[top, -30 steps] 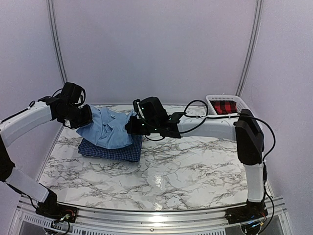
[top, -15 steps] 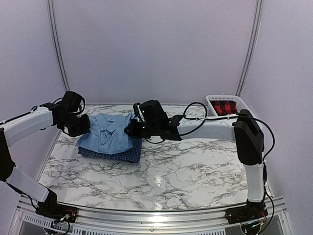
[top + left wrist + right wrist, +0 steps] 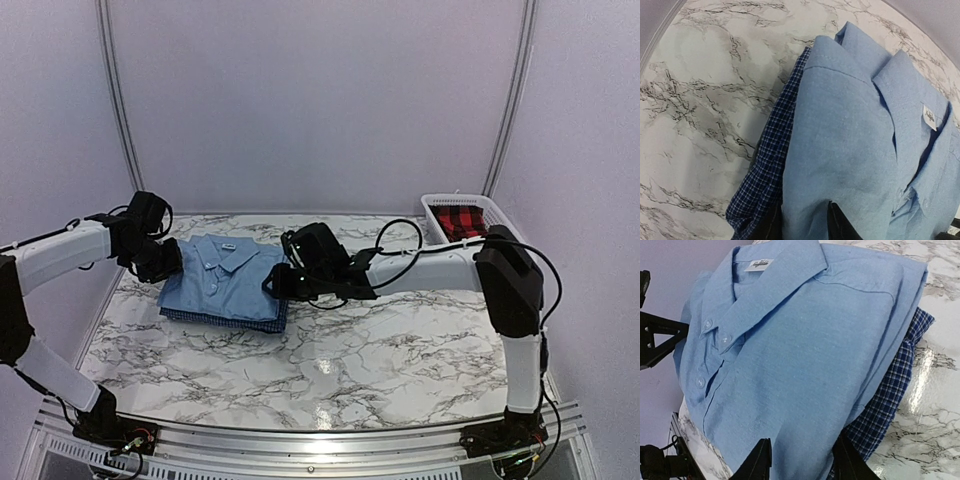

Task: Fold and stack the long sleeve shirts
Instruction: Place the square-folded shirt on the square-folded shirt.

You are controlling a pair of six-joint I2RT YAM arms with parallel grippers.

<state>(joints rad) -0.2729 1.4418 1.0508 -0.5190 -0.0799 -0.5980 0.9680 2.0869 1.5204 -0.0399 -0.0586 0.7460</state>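
Note:
The light blue long sleeve shirt (image 3: 225,275) lies folded, collar to the back, on top of the folded dark blue checked shirt (image 3: 228,318), whose edge shows at the front. My left gripper (image 3: 168,262) is at the stack's left edge, my right gripper (image 3: 272,284) at its right edge. In the left wrist view the fingers (image 3: 837,222) stand apart over the light blue shirt (image 3: 850,150), beside the checked shirt (image 3: 770,165). In the right wrist view the gripper (image 3: 800,460) is likewise open, with light blue cloth (image 3: 805,350) lying loose between its jaws and the checked shirt (image 3: 890,400) underneath.
A white basket (image 3: 440,203) holding a red and black plaid cloth (image 3: 462,218) stands at the back right corner. The stack sits at the back left of the marble table (image 3: 380,350), near the left wall.
Both arms lowered the light blue shirt from a raised bundle down flat onto the checked shirt. Both grippers then went from shut on it to open.

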